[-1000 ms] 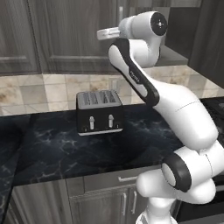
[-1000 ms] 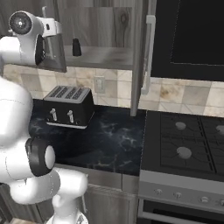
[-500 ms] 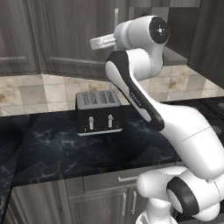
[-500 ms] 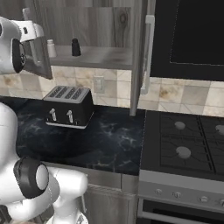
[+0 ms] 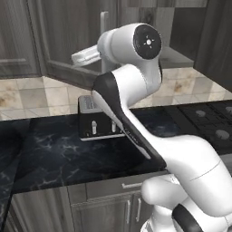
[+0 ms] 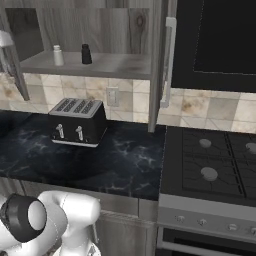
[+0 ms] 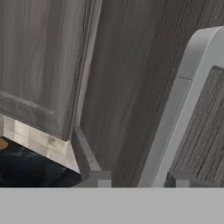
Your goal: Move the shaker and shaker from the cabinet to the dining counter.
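Observation:
The cabinet stands open over the worktop. On its grey shelf the white shaker stands left of the black shaker, both upright. My gripper is far to their left, at the cabinet's left door. The door's silver bar handle runs between the two fingertips, and the jaws are open around it. Seen from the left base, the hand points left at the door's edge. The dining counter is out of view.
A black toaster sits on the black marble worktop below the shelf. A stove lies to the right. The right cabinet door juts out edge-on with its handle. My arm arches over the toaster.
The hand has swung left and down, and the left cabinet door has gone with it, opening wider. Both shakers have stayed in place.

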